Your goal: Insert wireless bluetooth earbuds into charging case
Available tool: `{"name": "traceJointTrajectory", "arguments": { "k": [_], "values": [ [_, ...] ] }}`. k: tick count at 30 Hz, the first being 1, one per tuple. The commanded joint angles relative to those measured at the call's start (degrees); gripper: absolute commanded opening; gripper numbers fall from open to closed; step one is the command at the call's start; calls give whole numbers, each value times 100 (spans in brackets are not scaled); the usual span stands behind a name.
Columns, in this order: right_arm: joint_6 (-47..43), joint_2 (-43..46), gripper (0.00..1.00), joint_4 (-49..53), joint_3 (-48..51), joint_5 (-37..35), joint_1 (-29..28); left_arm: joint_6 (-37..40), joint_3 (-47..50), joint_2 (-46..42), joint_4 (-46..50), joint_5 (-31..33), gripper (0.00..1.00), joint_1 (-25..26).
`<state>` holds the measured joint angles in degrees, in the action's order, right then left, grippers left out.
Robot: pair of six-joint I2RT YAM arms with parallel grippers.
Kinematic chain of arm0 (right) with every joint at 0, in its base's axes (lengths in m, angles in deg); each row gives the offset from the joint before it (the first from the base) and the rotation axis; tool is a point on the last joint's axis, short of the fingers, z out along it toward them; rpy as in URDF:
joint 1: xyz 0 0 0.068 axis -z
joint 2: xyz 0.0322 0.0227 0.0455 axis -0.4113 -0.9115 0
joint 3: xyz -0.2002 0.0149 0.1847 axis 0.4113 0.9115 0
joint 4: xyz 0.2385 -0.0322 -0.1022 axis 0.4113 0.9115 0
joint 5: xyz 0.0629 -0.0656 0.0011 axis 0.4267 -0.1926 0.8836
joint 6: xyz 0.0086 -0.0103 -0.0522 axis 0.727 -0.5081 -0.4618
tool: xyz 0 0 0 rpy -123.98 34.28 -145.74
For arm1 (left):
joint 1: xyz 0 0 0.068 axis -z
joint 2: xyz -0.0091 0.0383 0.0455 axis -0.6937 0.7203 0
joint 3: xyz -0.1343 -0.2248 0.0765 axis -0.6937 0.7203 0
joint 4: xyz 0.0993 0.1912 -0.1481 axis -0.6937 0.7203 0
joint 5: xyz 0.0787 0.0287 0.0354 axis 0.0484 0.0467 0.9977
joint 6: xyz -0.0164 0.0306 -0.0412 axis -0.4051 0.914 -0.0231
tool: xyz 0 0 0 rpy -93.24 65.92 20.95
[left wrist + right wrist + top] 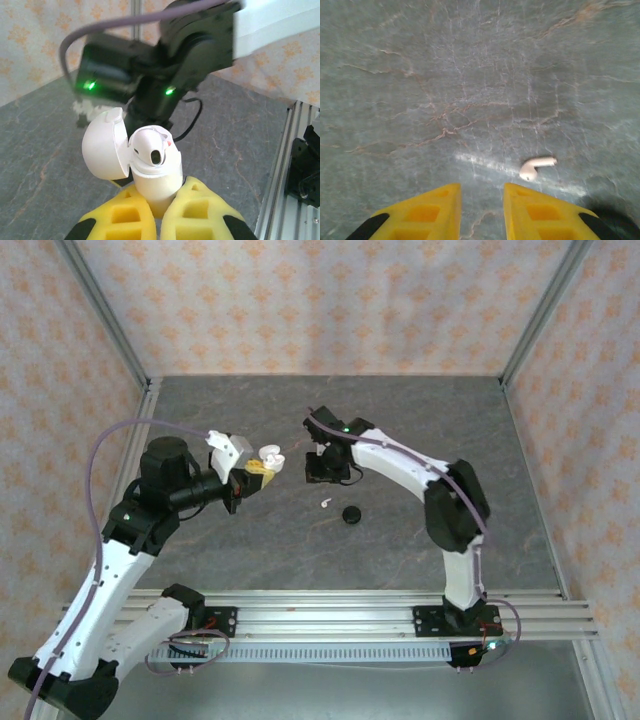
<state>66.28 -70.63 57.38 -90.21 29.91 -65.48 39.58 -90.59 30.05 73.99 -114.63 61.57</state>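
White charging case clamped in left end effector; right end effector parted.

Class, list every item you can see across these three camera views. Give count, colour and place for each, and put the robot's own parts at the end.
white charging case: one, white, lid open, held off the table by the left gripper
white earbuds: two, white, one lying on the table near the right gripper, one seated in the open charging case
black round object: one, black, on the table beside the white earbud; too small to identify
table: one, grey, marbled
left gripper: one, yellow fingers, shut on the white charging case
right gripper: one, yellow fingers, open, nothing between them, over the table
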Motion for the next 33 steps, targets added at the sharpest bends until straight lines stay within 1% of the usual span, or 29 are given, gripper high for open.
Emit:
{"name": "traceJointTrajectory", "arguments": {
  "k": [1, 7, 9, 11, 12, 15, 17, 23, 27, 33],
  "values": [
    [-454, -381, 31, 1091, -571, 23, -33, 133, 131, -210, 81, 223, 0, 44],
    [-643, -436, 37, 1291, -289, -256, -109, 131, 319, -296, -37, 510, 0, 46],
    [-628, -403, 40, 1247, -110, -373, -102, 103, 357, -269, -120, 565, 0, 46],
    [-587, -405, 41, 1147, 20, -351, -67, 75, 366, -228, -163, 588, 0, 43],
    [-556, -428, 38, 1069, 56, -290, -32, 58, 366, -202, -175, 597, 0, 45],
    [-448, -576, 24, 917, -26, -113, 90, 41, 332, -150, -119, 660, 0, 45],
    [-406, -706, 20, 856, -166, -106, 170, 45, 335, -152, -96, 701, 0, 41],
    [-325, -1085, 19, 625, -470, -67, 407, -52, 366, -138, -148, 766, 0, 50],
    [-320, -1353, 18, 673, -621, -9, 493, -33, 308, -68, -125, 768, 0, 44],
    [-388, -1306, 18, 706, -500, 201, 493, 25, 192, -48, 36, 810, 0, 48]
  ]
}}
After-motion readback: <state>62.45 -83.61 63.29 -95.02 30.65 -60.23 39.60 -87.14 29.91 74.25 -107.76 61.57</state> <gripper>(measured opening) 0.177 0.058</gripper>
